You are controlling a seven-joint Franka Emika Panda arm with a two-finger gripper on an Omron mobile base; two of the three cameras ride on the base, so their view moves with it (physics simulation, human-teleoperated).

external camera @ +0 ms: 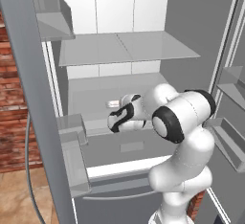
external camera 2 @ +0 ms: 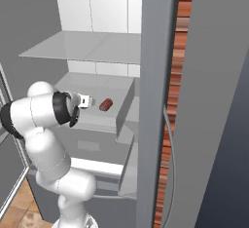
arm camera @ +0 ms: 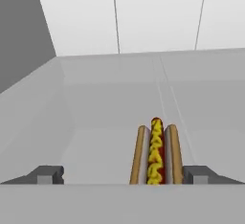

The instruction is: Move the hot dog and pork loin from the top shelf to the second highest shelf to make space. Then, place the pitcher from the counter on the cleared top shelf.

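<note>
1. Hot dog point(arm camera: 156, 152) lies on the grey floor of the shelf point(arm camera: 105, 117), and in the hand view I see it between the two finger tips point(arm camera: 46, 175), much nearer to the right one than to the left one.
2. Its length runs away from the camera, toward the white back wall point(arm camera: 143, 12) of the fridge. The sausage with yellow mustard sits in the middle, with one half of the bun on each side.
3. The gripper point(arm camera: 124, 176) stands wide open. Its jaws are far apart and I see a gap between the left tip and the bun, so nothing is clamped.
4. The near end of the hot dog is cut by the bottom of the hand view, so I cannot tell how far it reaches in between the tips.
5. In the right base view, the gripper point(external camera 2: 86, 101) points into the fridge at the level of the lower shelf point(external camera 2: 92, 83), under the wide glass shelf point(external camera 2: 78, 47).
6. Just beside the gripper in that view, to its right on the same shelf, lies a small dark reddish thing point(external camera 2: 105, 104); it is too small for me to name it surely.
7. In the left base view, the white arm point(external camera: 182, 122) covers most of the hand. A small light piece point(external camera: 113, 104) shows on the shelf floor just left of the wrist.
</note>
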